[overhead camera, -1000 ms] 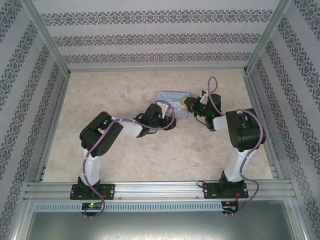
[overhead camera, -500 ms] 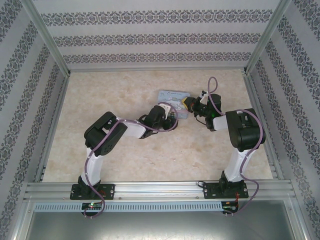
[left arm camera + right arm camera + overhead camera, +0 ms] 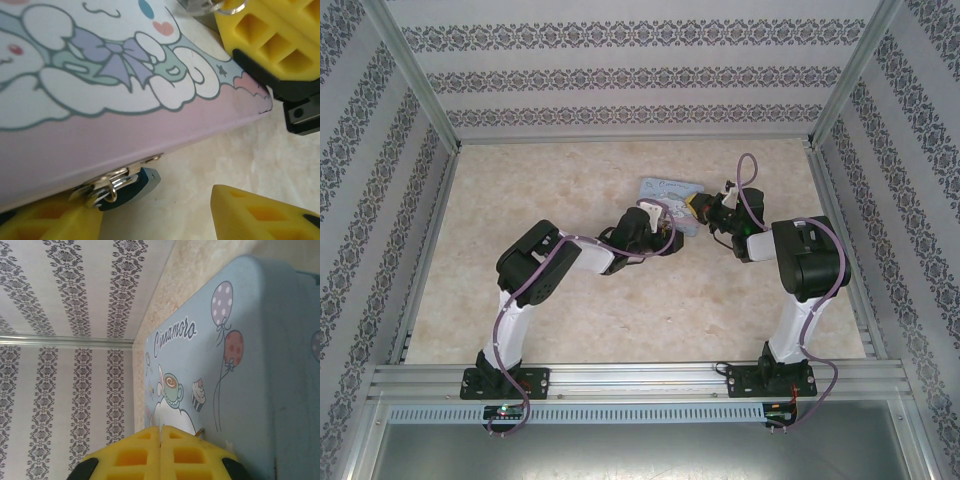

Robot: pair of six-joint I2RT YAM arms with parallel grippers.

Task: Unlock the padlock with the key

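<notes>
Left gripper (image 3: pixel 159 212) stood spread beside the padlock (image 3: pixel 127 182) (hanging at the tin's (image 3: pixel 150 131) edge) — right gripper (image 3: pixel 160 434) pressed together.

The left arm (image 3: pixel 535 270) rises from its base, folds at a raised elbow and reaches forward and to the right, wrist low. At its end the left gripper (image 3: pixel 668 233) has its yellow fingers (image 3: pixel 260 215) set apart with a clear gap. The right arm (image 3: pixel 805 262) stands up from its base, bends at the elbow and reaches left. The right gripper (image 3: pixel 701 208) sits close to the left one, its two yellow pads (image 3: pixel 137 457) pressed flat together
</notes>
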